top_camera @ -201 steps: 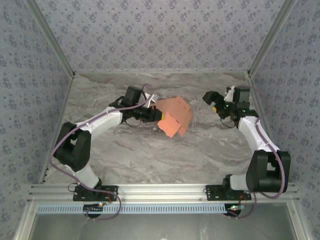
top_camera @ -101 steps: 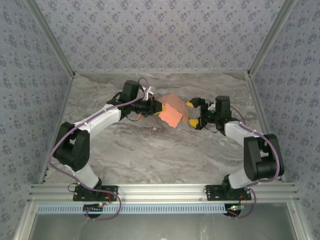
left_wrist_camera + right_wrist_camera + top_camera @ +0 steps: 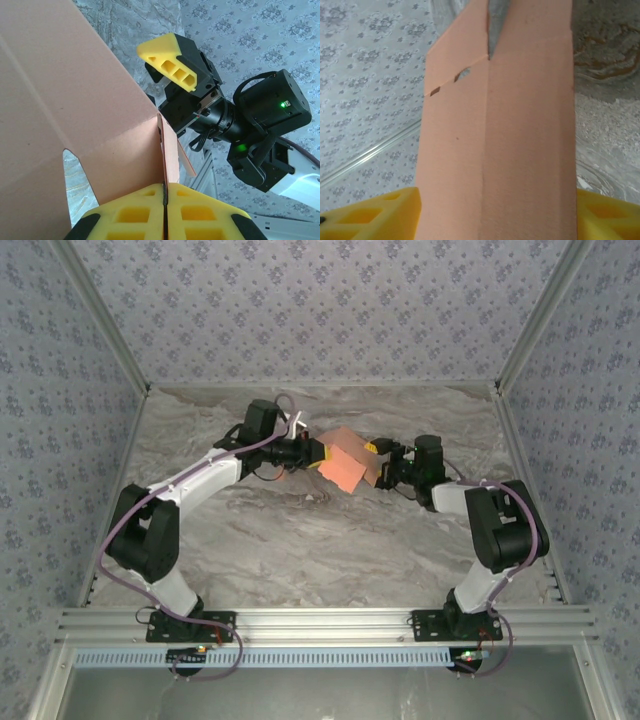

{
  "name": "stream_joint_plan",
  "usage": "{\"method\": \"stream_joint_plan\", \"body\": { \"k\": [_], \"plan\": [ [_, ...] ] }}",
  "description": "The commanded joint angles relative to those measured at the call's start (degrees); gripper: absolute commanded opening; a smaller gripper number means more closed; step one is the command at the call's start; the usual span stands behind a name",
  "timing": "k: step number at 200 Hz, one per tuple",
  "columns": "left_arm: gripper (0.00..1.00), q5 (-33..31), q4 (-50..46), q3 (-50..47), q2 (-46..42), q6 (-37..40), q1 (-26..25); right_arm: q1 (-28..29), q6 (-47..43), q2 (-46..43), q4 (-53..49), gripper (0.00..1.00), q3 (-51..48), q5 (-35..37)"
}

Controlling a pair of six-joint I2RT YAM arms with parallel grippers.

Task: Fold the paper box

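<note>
The left gripper (image 3: pixel 164 192) pinches the box (image 3: pixel 65 100) edge tight, and the right gripper (image 3: pixel 490 215) has its 2 fingers on both sides of it, squeezing or not, hard to tell.

Right arm swings in from the right wall to table centre. Its elbow now folds up near the right edge, forearm pointing left.

Right gripper (image 3: pixel 380 464), well apart from the paper box (image 3: pixel 345 462) a second ago, now sits at the box's right side. Its fingers (image 3: pixel 370 215) straddle the cardboard, one on each side of the panel, closer together than half a second ago. Contact can't be confirmed.

Paper box goes from a wide, splayed sheet hanging low to a tighter, more compact shape, slightly farther up the table.

Left gripper (image 3: pixel 318 454) shifts a little toward the far wall, carrying the box with it.
</note>
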Motion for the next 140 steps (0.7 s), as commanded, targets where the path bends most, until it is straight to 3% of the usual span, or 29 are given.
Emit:
{"method": "stream_joint_plan", "body": {
  "k": [1,39,56,66,83,96,106,140],
  "plan": [
    [0.08,1.0,1.1,-0.3,-2.6,0.0,0.4,-0.6,-0.3,-1.6,0.6,0.64,0.8,2.5],
    [0.09,1.2,1.2,-0.5,-2.8,0.0,0.6,-0.7,-1.7,-2.0,1.1,0.29,1.6,3.1],
    [0.11,1.2,1.2,-0.8,-3.3,0.0,0.6,-0.8,-4.0,-3.3,-1.1,0.26,2.2,3.9],
    [0.18,1.1,1.1,-1.1,-3.9,0.0,0.7,-1.0,-5.7,-4.2,-2.9,0.26,2.9,4.2],
    [0.43,0.5,1.0,-1.9,-5.3,0.6,0.9,-1.3,-9.7,-5.9,-5.8,0.22,4.1,4.7],
    [0.55,-0.5,-0.2,-2.2,-6.6,1.5,1.0,-1.7,-13.7,-7.6,-9.1,0.14,5.5,5.3],
    [0.59,-1.2,-1.7,-2.2,-7.6,2.6,1.0,-2.0,-17.6,-9.1,-12.2,0.09,6.6,5.7],
    [0.7,-4.4,-7.0,-2.2,-11.8,6.4,1.9,-2.7,-36.8,-14.6,-25.3,0.08,13.5,8.4]
  ]
}}
